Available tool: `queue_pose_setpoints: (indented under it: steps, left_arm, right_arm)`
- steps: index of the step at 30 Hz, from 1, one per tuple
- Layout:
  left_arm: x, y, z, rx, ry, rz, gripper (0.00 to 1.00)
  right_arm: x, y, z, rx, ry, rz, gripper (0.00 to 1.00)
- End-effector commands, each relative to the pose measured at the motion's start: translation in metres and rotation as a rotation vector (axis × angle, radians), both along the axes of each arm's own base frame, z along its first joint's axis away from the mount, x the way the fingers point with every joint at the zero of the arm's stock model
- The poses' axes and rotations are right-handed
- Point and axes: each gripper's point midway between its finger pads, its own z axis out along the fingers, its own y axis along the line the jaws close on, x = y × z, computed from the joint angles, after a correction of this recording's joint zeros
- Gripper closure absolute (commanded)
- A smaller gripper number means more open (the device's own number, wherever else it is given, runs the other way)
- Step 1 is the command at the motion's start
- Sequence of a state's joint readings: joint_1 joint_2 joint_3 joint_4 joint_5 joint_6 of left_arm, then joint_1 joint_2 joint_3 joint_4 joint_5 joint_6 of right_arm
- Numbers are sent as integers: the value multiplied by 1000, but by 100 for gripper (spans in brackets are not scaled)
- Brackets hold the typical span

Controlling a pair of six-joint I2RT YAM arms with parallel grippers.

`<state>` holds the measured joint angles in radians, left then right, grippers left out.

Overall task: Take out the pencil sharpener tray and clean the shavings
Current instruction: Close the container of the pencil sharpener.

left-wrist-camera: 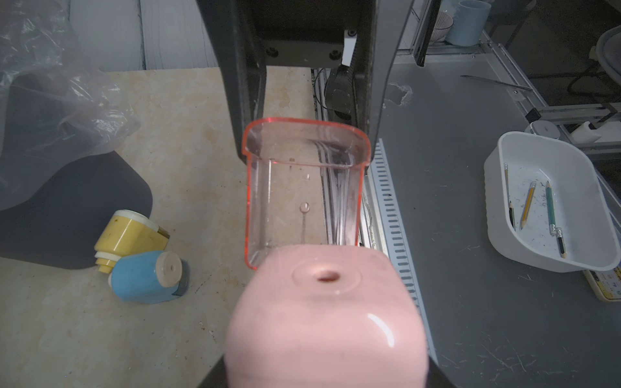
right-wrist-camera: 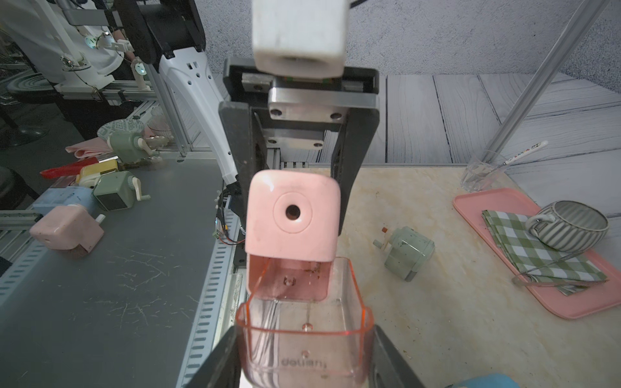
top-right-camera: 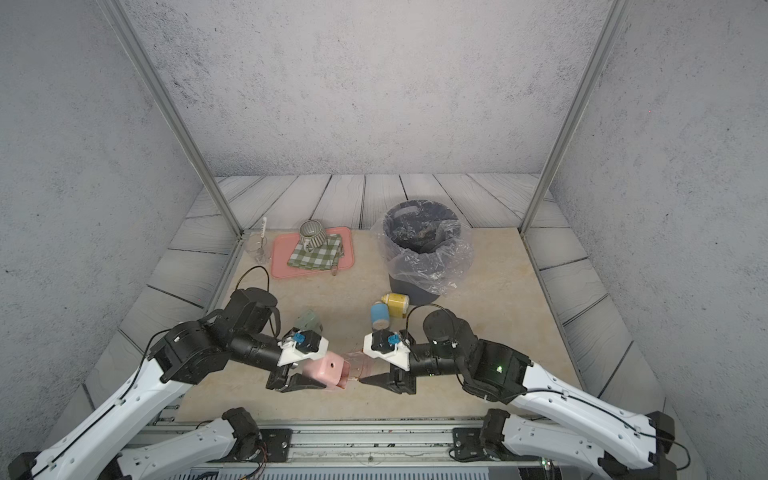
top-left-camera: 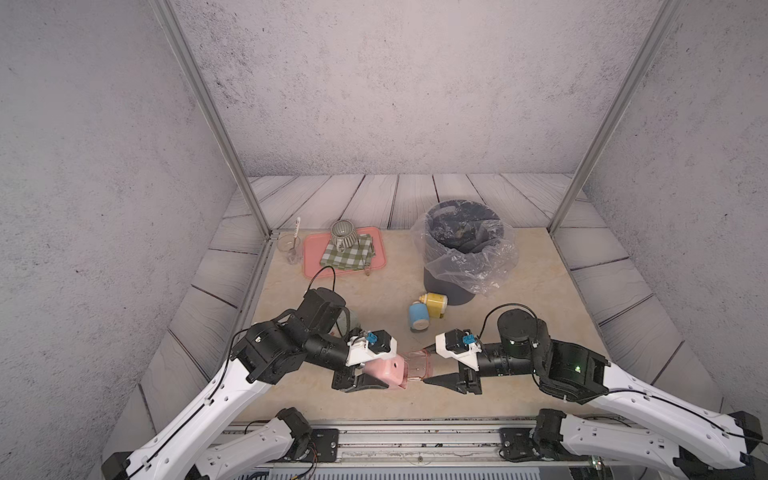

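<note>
My left gripper [top-left-camera: 392, 370] is shut on the pink pencil sharpener [top-left-camera: 384, 371] [top-right-camera: 328, 370] and holds it above the front of the table. In the left wrist view the sharpener [left-wrist-camera: 326, 319] fills the space between the jaws. The clear, orange-edged tray [top-left-camera: 417, 365] [left-wrist-camera: 302, 188] sticks out of the sharpener toward the right. Its inner end is at the sharpener's opening [right-wrist-camera: 289, 278]. My right gripper [top-left-camera: 428, 365] [right-wrist-camera: 302, 356] is shut on the tray's [right-wrist-camera: 302, 336] outer end. The tray holds only a few specks.
A dark bin [top-left-camera: 461, 249] lined with clear plastic stands at the back right. A yellow sharpener [top-left-camera: 434, 303] and a blue one [top-left-camera: 417, 318] lie in front of it. A green sharpener [top-right-camera: 309, 322] lies behind my left wrist. A pink serving tray [top-left-camera: 376, 266] with cloth and cup sits back left, beside a glass [top-left-camera: 289, 245].
</note>
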<state>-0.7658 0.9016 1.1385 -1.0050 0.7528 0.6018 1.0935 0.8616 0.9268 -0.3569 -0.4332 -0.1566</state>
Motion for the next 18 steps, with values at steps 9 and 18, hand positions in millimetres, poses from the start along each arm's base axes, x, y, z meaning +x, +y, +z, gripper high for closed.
queue_pose_setpoints:
  steps: [9,18]
  left_arm:
    - [0,-4,2,-33,-22,-16,100]
    - [2,-6,5,-49,-35,-14,100]
  right_arm:
    - [-9,2,16,63,18,16,100]
    - [-15,4,12,73,43,31,100]
